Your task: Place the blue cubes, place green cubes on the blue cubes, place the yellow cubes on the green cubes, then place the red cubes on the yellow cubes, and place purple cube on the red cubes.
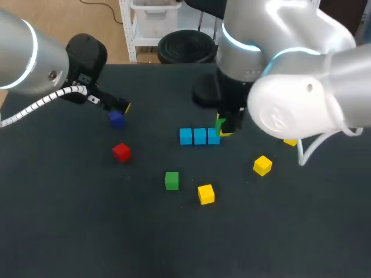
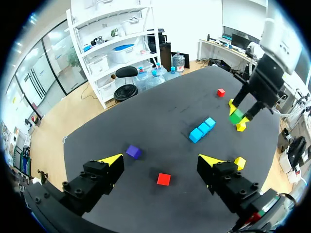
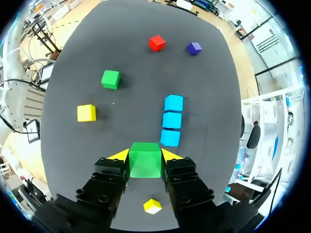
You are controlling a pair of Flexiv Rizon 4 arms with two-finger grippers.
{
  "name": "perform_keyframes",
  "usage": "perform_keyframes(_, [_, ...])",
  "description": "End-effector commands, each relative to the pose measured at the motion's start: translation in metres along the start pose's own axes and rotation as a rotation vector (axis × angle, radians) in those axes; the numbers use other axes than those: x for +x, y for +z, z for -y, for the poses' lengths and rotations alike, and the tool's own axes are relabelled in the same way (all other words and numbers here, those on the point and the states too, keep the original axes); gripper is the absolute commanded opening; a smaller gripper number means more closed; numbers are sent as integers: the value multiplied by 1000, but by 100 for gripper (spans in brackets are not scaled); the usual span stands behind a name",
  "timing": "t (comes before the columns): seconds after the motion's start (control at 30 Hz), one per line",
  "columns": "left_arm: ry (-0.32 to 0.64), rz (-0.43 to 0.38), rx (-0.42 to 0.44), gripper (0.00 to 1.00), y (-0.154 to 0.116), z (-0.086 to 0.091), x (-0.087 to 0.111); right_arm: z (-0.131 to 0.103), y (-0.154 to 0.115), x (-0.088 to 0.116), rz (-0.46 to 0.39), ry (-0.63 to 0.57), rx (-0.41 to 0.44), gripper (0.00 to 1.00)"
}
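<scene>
- Head view: three blue cubes (image 1: 199, 136) lie on the worktop (image 1: 87, 231) in a straight row, with small gaps between them. Judged: the blue step is done.
- Right tool (image 3: 145, 155) pinches a green cube (image 3: 145, 159) between its two yellow tips. It hangs at the right end of the row, the nearest blue cube just ahead of it. The green cube is clear of the row.
- Judged: the green step is in hand and nothing is stacked on the blue cubes yet.
- A second green cube (image 1: 171, 180) lies loose, nearer the robot than the row and well apart from it.
- Left tool (image 2: 160, 160) is spread and empty, hanging over the left of the worktop near the purple cube (image 1: 116, 119).
- Three yellow cubes show: one near the second green cube (image 1: 206, 194), one to the right (image 1: 262, 165), and one mostly hidden by the right arm (image 1: 290, 141).
- A red cube (image 1: 121, 152) lies on the left, near the purple cube. Another red cube (image 2: 221, 92) shows only in the left wrist view, beyond the row.
- Left to do, as judged: both green cubes, then the yellow, red and purple layers.
- Obstruction: the right wrist view shows one yellow cube under the right tool, well beyond the row's right end. Judged: it could be knocked on a low approach. The right arm hides that corner from above.
</scene>
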State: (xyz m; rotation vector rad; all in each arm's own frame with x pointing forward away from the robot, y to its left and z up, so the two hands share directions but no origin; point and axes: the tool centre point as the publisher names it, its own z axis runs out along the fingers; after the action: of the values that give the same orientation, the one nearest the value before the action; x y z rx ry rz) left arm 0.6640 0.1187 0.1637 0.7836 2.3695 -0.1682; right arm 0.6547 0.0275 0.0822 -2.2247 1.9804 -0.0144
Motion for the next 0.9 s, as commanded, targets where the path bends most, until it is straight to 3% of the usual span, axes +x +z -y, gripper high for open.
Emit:
perform_keyframes(0.03, [0, 2, 3, 100, 0, -1, 0, 16, 13, -6, -15, -5, -25, 0])
perform_keyframes(0.57, [0, 2, 3, 100, 0, -1, 0, 45, 44, -11, -74, 5, -77, 0])
perform_keyframes(0.9, [0, 2, 3, 100, 0, -1, 0, 60, 54, -13, -47, 90, -107, 0])
